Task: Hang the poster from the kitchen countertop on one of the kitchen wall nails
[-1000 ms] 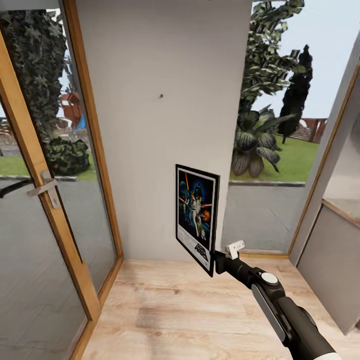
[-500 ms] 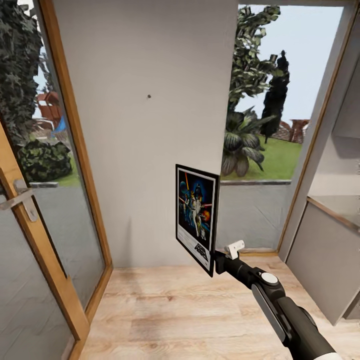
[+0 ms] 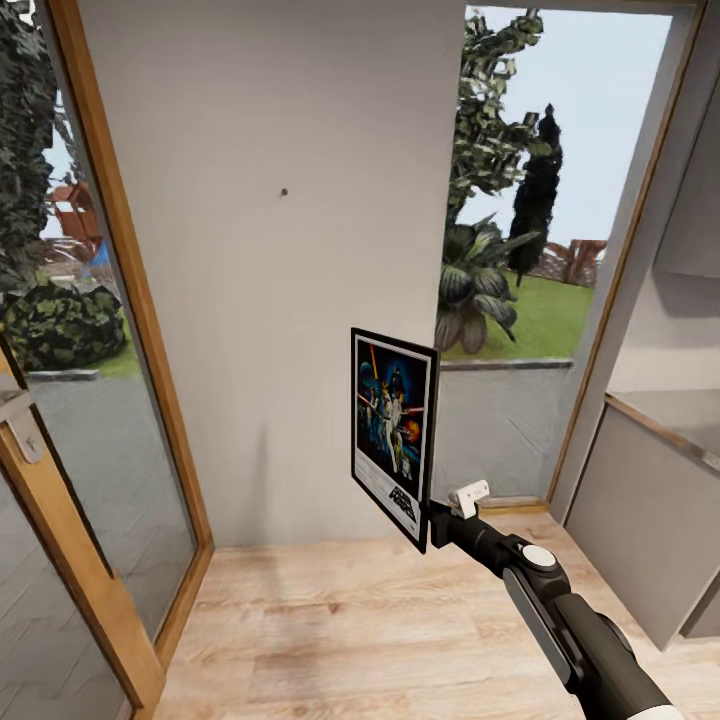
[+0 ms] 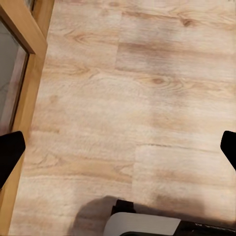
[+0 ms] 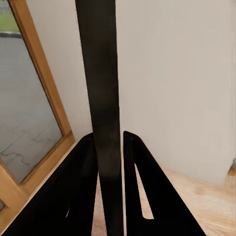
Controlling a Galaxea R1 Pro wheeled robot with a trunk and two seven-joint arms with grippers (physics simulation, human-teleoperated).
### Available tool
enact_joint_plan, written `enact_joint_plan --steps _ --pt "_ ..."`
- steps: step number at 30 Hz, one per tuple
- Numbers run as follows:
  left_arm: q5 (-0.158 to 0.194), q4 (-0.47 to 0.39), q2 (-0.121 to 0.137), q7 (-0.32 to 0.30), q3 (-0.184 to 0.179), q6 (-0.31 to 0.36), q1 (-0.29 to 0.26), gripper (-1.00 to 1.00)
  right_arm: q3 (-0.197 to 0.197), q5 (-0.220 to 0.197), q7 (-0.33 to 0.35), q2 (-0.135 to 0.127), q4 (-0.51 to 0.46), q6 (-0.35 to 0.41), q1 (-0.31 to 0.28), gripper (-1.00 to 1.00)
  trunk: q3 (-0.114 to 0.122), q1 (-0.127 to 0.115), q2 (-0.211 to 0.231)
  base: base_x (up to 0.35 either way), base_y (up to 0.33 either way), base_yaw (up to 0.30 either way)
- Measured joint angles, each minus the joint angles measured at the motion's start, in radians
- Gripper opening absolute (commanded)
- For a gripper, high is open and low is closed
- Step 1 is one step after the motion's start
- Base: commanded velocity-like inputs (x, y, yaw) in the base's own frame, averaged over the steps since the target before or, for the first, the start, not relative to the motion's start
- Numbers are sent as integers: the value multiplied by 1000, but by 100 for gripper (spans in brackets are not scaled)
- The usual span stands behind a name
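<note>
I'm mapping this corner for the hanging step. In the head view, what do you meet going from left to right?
Wood-framed glass door → wall nail on the grey wall → poster held in the right gripper → window with garden plants → grey cabinet.

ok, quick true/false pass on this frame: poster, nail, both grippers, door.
1. The right gripper is shut on the poster. True; the right wrist view shows the fingers either side of its dark edge.
2. The poster already hangs on the nail. False; the nail is bare, above and to the left of the poster.
3. The poster is held upright. True.
4. The left gripper holds something. False; it is open over the wooden floor.
5. The wood-framed glass door stands right of the wall. False; it is at the left.
</note>
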Motion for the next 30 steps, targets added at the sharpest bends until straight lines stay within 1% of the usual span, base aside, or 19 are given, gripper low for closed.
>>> enact_joint_plan --steps 6,19,24,30 --pt "0 1 9 2 0 0 0 100 1 0 0 0 0 0 0 -100 0 0 0 328 0 -1" --pt "1 2 11 3 0 1 0 100 2 0 0 0 0 1 0 -100 0 0 0 336 0 2" --pt "1 2 11 3 0 1 0 100 2 0 0 0 0 1 0 -100 0 0 0 337 0 194" --pt "0 2 11 3 0 1 0 100 2 0 0 0 0 2 0 -100 0 0 0 337 0 35"
